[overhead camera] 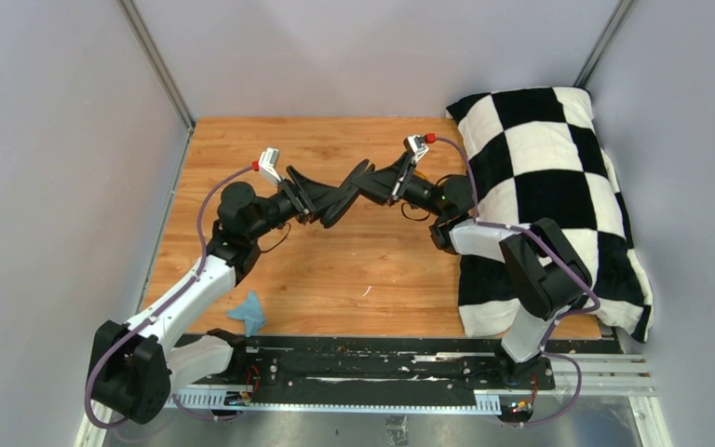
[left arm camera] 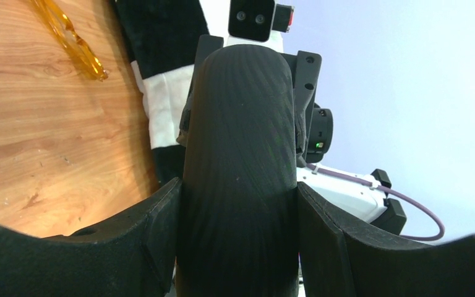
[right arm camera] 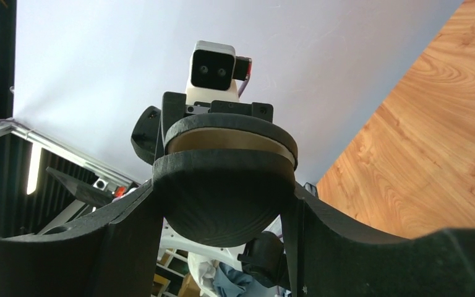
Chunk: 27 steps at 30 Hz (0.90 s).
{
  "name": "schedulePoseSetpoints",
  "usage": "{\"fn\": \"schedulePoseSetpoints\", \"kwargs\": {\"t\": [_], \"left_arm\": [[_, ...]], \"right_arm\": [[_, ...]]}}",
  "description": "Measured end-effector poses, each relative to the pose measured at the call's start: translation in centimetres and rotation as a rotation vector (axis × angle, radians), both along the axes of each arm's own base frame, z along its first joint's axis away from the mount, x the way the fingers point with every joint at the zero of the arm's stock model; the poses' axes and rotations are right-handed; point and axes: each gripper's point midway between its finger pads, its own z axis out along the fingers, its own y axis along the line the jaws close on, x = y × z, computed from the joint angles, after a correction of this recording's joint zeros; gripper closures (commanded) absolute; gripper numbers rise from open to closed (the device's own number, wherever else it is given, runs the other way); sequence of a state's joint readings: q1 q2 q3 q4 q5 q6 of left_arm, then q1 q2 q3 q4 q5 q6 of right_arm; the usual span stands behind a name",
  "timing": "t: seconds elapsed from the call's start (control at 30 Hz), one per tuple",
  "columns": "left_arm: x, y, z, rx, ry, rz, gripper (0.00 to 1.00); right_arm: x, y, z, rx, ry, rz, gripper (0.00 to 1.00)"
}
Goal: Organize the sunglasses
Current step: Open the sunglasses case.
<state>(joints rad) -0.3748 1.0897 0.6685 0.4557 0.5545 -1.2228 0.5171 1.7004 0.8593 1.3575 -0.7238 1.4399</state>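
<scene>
Item: sunglasses point(left arm camera: 77, 46), one pair.
Colour: amber-orange, see-through and glossy, with light glinting along the rim.
Build: slim and small, with a thin curved outline.
Where seen: the left wrist view showed them best, in its top left corner, and the upper edge cut off one end. Only a small part of them could be made out in the top view.
Place: they lay on the wooden table point(left arm camera: 37, 136), with bare wood all round them.
Neighbour: they were near the edge of the black-and-white checked pillow point(left arm camera: 164, 105), apart from it.
Pose: they lay low on the wood, running slantwise across that corner. Whether the arms were folded could not be told.
</scene>
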Motion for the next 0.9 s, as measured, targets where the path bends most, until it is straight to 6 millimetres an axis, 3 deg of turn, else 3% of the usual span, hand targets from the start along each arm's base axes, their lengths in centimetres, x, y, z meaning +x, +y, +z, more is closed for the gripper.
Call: {"fn": "schedulePoseSetpoints", "kwargs": {"t": [0.43,0.9], "left_arm": [[0.0,0.4,-0.2,-0.054,0.108,0.034,1.00],[1.1,1.0,2.7,-0.239,0.157,0.001,1.00]], "right_arm": [[-0.8,0.1,-1.0,0.033,-0.029,0.082,0.60],[-1.2,-0.5,1.8,0.035,-0.168,0.103,0.62]]}}
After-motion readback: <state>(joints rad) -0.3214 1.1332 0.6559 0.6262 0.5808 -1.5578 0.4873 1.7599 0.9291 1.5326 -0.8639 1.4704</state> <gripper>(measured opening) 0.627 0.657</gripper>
